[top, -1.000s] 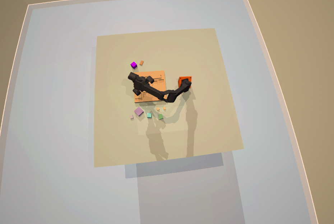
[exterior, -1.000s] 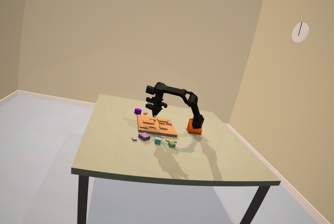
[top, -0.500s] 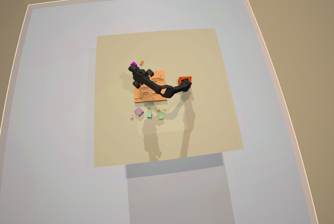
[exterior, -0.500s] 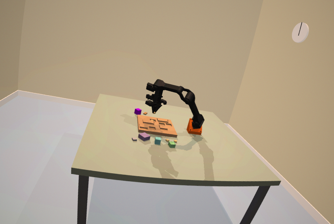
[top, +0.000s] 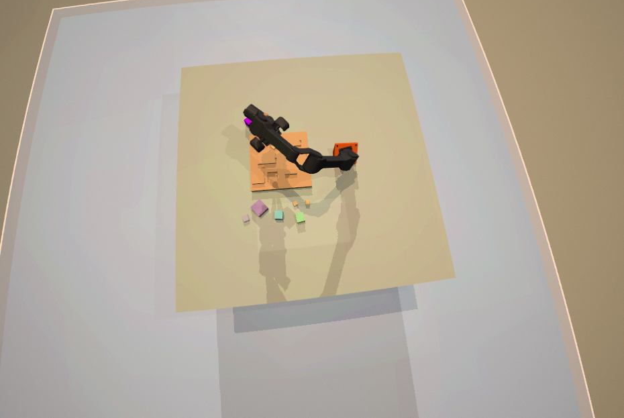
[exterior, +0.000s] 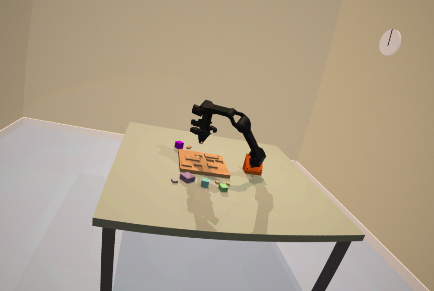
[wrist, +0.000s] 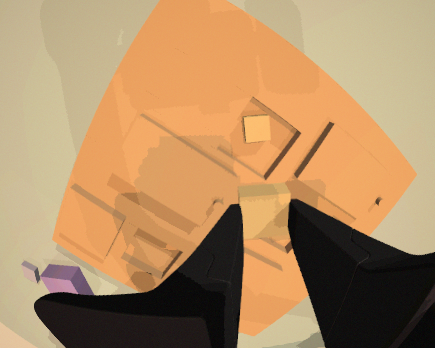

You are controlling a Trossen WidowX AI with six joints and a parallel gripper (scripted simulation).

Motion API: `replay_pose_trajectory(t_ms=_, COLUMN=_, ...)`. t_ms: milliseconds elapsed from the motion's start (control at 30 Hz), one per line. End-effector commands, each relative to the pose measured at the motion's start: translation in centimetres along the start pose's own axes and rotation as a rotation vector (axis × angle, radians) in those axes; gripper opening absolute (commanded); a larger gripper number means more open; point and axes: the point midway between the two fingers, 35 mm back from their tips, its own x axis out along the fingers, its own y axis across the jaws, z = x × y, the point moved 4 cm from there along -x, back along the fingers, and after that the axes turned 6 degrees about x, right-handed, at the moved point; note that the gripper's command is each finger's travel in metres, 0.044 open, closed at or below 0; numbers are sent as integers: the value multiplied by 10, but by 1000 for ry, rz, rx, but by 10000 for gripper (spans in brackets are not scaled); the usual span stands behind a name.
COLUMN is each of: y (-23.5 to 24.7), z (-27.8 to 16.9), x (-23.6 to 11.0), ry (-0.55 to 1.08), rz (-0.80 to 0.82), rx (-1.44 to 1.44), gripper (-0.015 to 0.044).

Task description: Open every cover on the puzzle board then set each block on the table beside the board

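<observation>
The orange puzzle board (top: pixel 303 177) (exterior: pixel 220 171) (wrist: pixel 185 62) lies in the middle of the table. My gripper (exterior: pixel 202 141) (wrist: pixel 263 212) is shut on a small tan block (wrist: pixel 265 201) and holds it well above the board's far end. In the wrist view, a small light block (wrist: pixel 257 129) sits in an uncovered square well just beyond the held one. A magenta cube (top: pixel 248 121) (exterior: pixel 178 144) and a flat orange piece (exterior: pixel 188 146) lie on the table past the board's far edge.
Beside the board's near edge lie a purple block (top: pixel 259 207) (exterior: pixel 187 176) (wrist: pixel 65 277), a small lilac block (top: pixel 245 218) (exterior: pixel 174 180), a teal block (top: pixel 278 215) (exterior: pixel 205 182), a green block (top: pixel 300 217) (exterior: pixel 223 187) and two tiny orange blocks (top: pixel 295 202) (exterior: pixel 217 182). The arm's orange base (top: pixel 345 147) (exterior: pixel 252 167) stands right of the board.
</observation>
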Motion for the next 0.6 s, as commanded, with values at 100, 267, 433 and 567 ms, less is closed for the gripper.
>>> replay_pose_trajectory(t_ms=100, y=-19, z=17, x=-1, ry=-5, rz=-6, rx=-5, gripper=80)
replay_pose_trajectory(t_ms=267, y=-35, z=29, x=-1, ry=-6, rz=-7, rx=-5, gripper=80)
replay_pose_trajectory(t_ms=433, y=-51, z=40, x=0, ry=-5, rz=-8, rx=-5, gripper=80)
replay_pose_trajectory(t_ms=567, y=-64, z=49, x=0, ry=-3, rz=-8, rx=-5, gripper=80)
